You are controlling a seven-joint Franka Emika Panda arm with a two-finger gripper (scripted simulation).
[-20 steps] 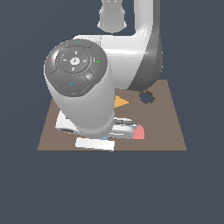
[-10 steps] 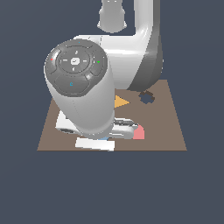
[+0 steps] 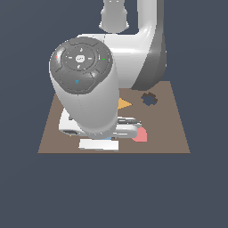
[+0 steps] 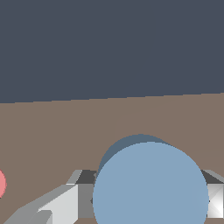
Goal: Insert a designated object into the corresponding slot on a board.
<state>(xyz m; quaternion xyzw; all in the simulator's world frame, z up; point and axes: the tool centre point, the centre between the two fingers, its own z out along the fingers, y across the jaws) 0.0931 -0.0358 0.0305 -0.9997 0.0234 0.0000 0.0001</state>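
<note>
- The backdrop [image 3: 26, 187] is one flat, dark slate-blue field, filling the exterior view on every side of the centre.
- It has no seam, corner or horizon: wall and floor cannot be told apart.
- No furniture, window or lamp shows anywhere in either view.
- In the wrist view the same slate-blue fills the upper part of the frame, ending in a straight, slightly tilted line across the middle.
- The light is even and soft; the backdrop carries no shadow and no bright patch, from upper left to lower right.
</note>
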